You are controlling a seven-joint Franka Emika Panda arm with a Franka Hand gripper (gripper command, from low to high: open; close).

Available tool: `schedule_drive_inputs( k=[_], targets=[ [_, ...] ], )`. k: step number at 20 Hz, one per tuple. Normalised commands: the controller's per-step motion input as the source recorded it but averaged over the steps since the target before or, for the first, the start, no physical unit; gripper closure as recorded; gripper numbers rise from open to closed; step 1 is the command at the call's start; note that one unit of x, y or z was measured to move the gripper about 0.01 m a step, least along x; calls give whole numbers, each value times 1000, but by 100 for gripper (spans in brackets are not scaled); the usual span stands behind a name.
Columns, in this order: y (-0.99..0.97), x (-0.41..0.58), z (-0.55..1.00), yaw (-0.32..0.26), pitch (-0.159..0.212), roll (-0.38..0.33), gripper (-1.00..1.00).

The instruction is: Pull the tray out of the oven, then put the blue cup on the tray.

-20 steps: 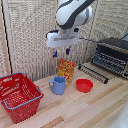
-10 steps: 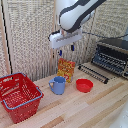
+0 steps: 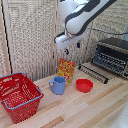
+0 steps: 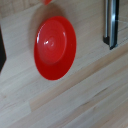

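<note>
On the wooden table [image 3: 95, 107], from the exterior view's left, sit a red basket [image 3: 20, 95], the blue cup [image 3: 58, 85], a red bowl [image 3: 84, 85] and the oven [image 3: 112, 56], its door [image 3: 93, 73] dropped open. Above the table hangs the gripper [image 3: 72, 48], fingers wide apart and empty.

The arm [image 3: 82, 15] reaches in from above, its gripper [image 3: 72, 48] pointing down, jaws apart and empty.
</note>
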Motion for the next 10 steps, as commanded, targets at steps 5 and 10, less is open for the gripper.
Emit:
schedule_drive_inputs(
  k=[5,10],
  targets=[
    [-514,1,-55,54,-11,-320,-100],
    [-491,3,-123,9,10,-371,-100]
  ],
)
